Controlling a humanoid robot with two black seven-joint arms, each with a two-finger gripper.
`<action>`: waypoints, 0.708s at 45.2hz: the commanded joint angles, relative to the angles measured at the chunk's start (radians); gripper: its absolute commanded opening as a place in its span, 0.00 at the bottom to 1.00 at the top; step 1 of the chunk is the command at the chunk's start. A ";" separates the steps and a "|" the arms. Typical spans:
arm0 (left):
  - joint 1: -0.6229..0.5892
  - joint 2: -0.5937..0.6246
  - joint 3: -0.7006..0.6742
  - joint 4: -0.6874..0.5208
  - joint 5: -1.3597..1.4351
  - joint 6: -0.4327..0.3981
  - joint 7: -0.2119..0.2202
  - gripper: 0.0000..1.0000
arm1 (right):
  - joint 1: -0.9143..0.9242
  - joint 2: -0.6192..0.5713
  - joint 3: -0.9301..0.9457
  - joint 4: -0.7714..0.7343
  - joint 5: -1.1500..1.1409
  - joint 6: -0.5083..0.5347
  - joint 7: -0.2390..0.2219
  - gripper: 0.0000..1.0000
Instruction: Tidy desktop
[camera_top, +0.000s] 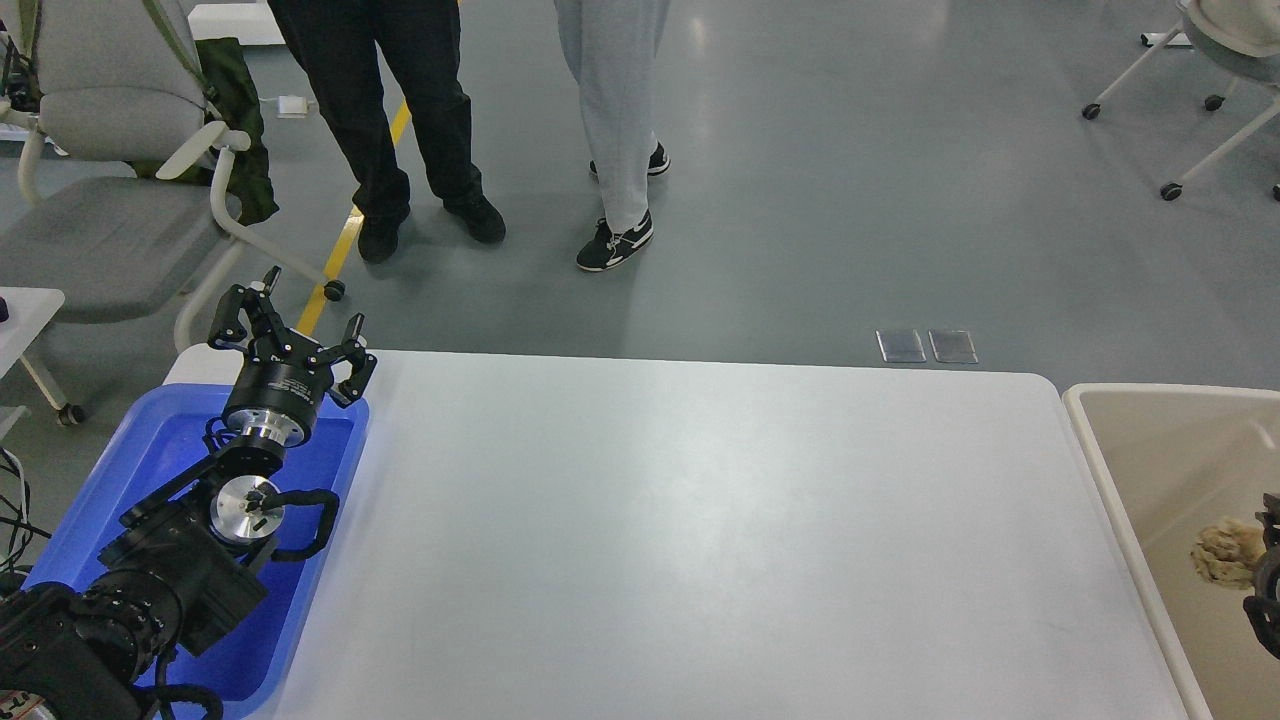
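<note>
Nearest us, our left arm rises over the blue tray (150, 450), its gripper (297, 325) spread wide and empty above the tray's far edge; the desktop (700, 540) fills the centre between tray and beige bin (1130, 450), where a crumpled wad (1228, 552) lies beside our right gripper (1265, 590), whose state we cannot tell.

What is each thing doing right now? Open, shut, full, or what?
Left hand: fingers spread open, holding nothing, above the far end of the blue tray.
Right hand: mostly cut off at the picture's edge; open or shut cannot be told.
Desktop: white top, upright.
Blue tray: lying flat at the desktop's left end.
Beige bin: open-topped, with a tan crumpled lump inside.
</note>
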 joint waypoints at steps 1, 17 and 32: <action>0.000 0.000 0.000 0.000 0.000 0.000 0.000 1.00 | 0.021 -0.008 0.006 0.012 -0.001 0.004 0.003 1.00; 0.000 0.000 0.000 0.000 0.000 0.000 0.000 1.00 | 0.076 -0.019 0.341 0.049 0.005 0.011 0.018 0.99; 0.000 0.000 0.000 0.000 0.000 0.000 0.000 1.00 | 0.107 -0.064 0.699 0.255 0.175 0.245 0.017 1.00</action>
